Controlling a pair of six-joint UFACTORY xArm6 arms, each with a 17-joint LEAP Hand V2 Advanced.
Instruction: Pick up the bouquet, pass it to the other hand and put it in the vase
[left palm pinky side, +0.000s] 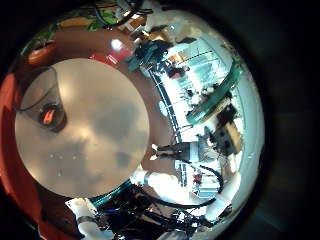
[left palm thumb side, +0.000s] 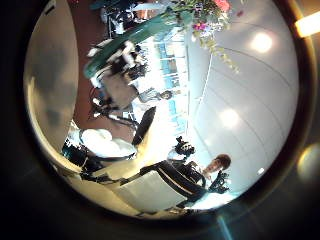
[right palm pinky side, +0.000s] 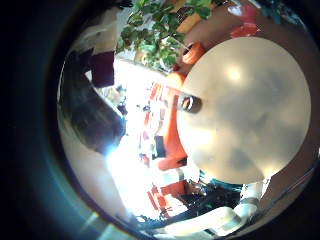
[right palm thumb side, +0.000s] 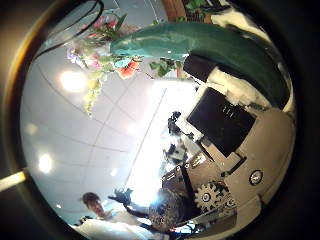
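Observation:
The bouquet (right palm thumb side: 110, 55) lies close across my right palm in the right thumb side palm view, flowers at one end of a long smooth wrapped stem (right palm thumb side: 210, 45). My right hand's fingers (right palm thumb side: 225, 115) are curled beside that stem. The left thumb side palm view shows the bouquet (left palm thumb side: 205, 15) a little away from my left palm, with a hand (left palm thumb side: 120, 70) round its stem. The vase (left palm pinky side: 50, 117) stands upright on the round table (left palm pinky side: 95, 150) below my left hand. The right little finger side palm view also shows the vase (right palm pinky side: 187, 103) on the table (right palm pinky side: 240, 120).
A white arm (left palm thumb side: 135, 175) reaches in beside my left hand and also shows in the left little finger side palm view (left palm pinky side: 170, 185). Leafy plants (right palm pinky side: 160, 30) and chairs (right palm pinky side: 170, 145) stand beyond the table's edge.

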